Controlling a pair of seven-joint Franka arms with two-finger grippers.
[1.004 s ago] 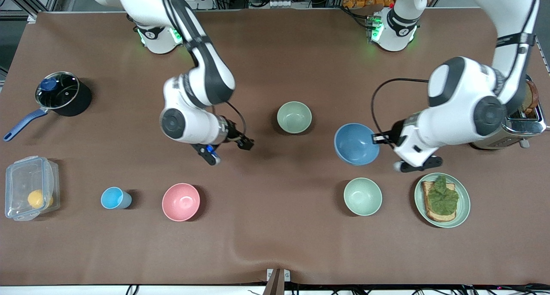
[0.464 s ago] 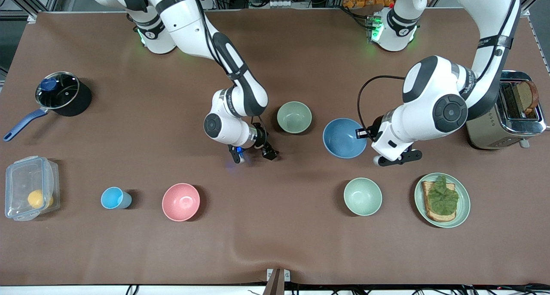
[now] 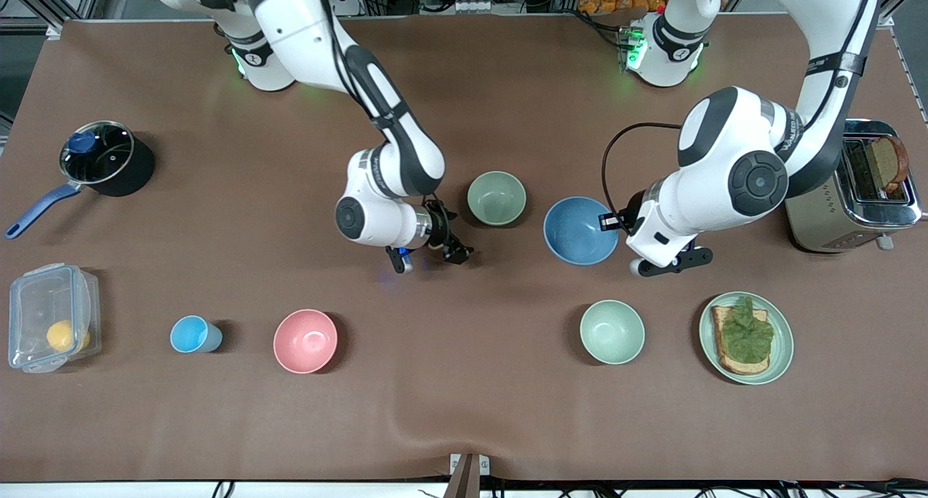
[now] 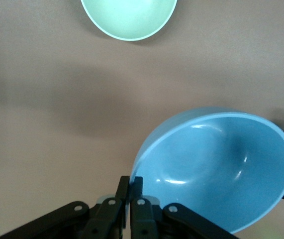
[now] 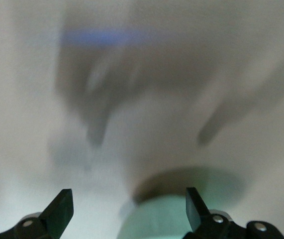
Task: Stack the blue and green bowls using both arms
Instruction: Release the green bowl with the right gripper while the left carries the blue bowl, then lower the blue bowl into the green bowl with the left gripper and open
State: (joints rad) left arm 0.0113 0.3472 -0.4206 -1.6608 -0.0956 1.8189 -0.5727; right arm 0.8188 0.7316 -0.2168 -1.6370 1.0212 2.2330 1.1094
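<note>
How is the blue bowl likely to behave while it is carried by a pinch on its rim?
The blue bowl probably stays stiff: its rim keeps its round shape where the left pincer is shut on it. It hangs tilted from that single edge grip, so it may swing or slip. Its smooth surface shows highlights, so it could be slippery.

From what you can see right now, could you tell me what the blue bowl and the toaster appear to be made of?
Blue bowl: probably glossy plastic or melamine; even sky-blue colour, sharp, bright highlights inside, thin rim pinched by the left gripper. Toaster: looks like polished metal, with mirror-like reflections on its casing.
</note>
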